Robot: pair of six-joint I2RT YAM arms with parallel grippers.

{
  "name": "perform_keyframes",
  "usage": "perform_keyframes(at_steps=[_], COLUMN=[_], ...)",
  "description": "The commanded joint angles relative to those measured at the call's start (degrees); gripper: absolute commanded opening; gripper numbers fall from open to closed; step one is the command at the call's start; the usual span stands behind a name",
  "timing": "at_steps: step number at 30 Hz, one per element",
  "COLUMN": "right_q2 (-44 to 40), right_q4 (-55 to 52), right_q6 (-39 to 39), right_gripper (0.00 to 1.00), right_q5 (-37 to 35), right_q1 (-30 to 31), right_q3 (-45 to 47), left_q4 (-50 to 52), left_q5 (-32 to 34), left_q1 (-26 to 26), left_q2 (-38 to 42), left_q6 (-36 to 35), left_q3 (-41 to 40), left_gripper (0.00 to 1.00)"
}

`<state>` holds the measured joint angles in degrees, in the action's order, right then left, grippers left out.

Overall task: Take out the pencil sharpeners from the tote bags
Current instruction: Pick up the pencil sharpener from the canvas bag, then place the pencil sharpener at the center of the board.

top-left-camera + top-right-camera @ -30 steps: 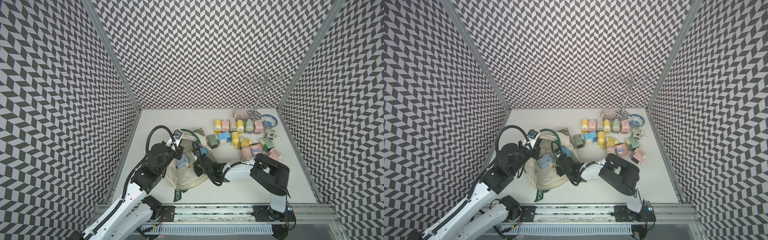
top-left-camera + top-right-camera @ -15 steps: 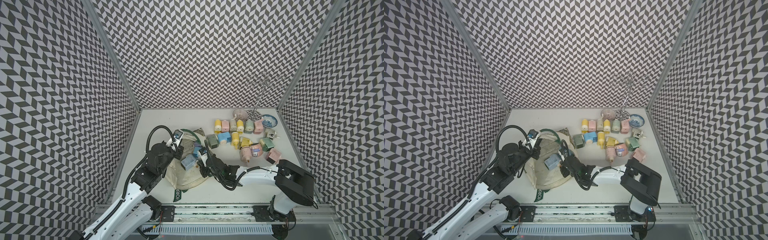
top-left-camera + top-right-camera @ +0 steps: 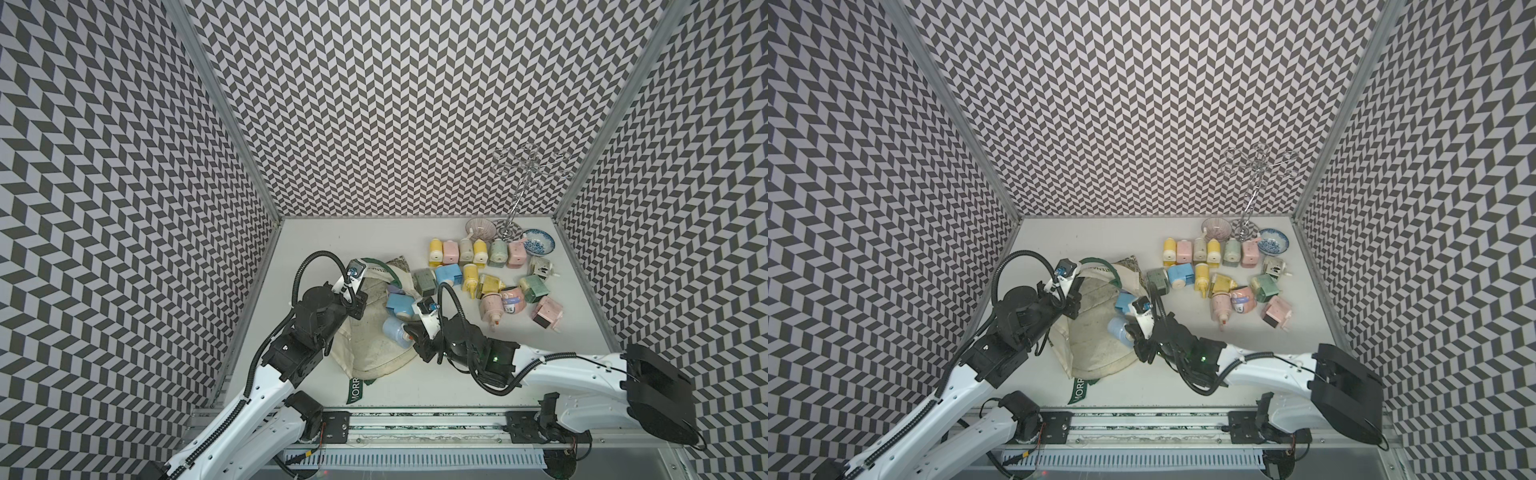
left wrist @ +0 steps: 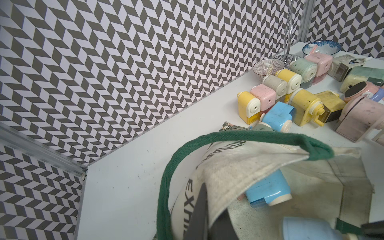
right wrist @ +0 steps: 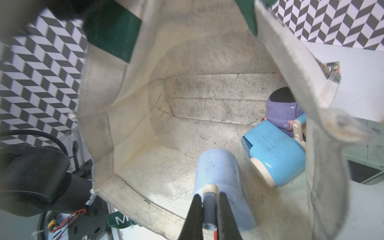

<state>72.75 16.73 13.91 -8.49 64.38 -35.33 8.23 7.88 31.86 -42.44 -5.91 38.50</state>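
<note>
— White tabletop (image 3: 324,257), chevron walls (image 3: 415,104) all round. Why is your left gripper (image 3: 357,306) on the tote bag (image 3: 374,353)?
— I pinch its rim, left of centre in both top views, so the mouth gapes.
— And the other?
— My right gripper (image 5: 209,197) is clenched on the crank of the pale blue sharpener (image 5: 218,172), mid-frame over the bag's cloth: the thin handle suits my jaws, I'd say. A bright blue sharpener (image 5: 274,153) and a purple sharpener (image 5: 282,110) lie deeper inside; loose sharpeners (image 3: 490,270) cluster right of centre.
</note>
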Motion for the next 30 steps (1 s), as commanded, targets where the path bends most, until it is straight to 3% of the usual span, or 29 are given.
perform_keyframes(at_steps=[1, 11, 20, 24, 30], right_q2=[-4.9, -17.3, -26.5, -28.1, -29.3], right_q4=[3.8, -0.9, -6.5, -10.3, -13.0], right_q6=[-1.6, -3.1, -4.0, -2.6, 1.1], right_gripper=[0.0, 0.0, 0.0, 0.0, 0.0], right_q5=[2.5, 0.1, -11.5, -15.9, -15.7], right_q1=[0.3, 0.4, -0.2, -2.6, -8.9], right_q3=[1.2, 1.4, 0.5, -0.4, -0.7], left_q4=[-3.8, -3.7, -3.8, -3.8, -3.7], left_q5=[0.0, 0.2, 0.1, -0.1, -0.1], left_q1=[0.3, 0.3, 0.3, 0.3, 0.4], left_q2=[0.6, 0.7, 0.6, 0.6, 0.3], left_q6=[-0.2, -0.3, -0.2, -0.2, -0.1], left_q3=[2.9, 3.0, 2.9, 3.0, 3.0], left_gripper=[0.0, 0.0, 0.0, 0.0, 0.0])
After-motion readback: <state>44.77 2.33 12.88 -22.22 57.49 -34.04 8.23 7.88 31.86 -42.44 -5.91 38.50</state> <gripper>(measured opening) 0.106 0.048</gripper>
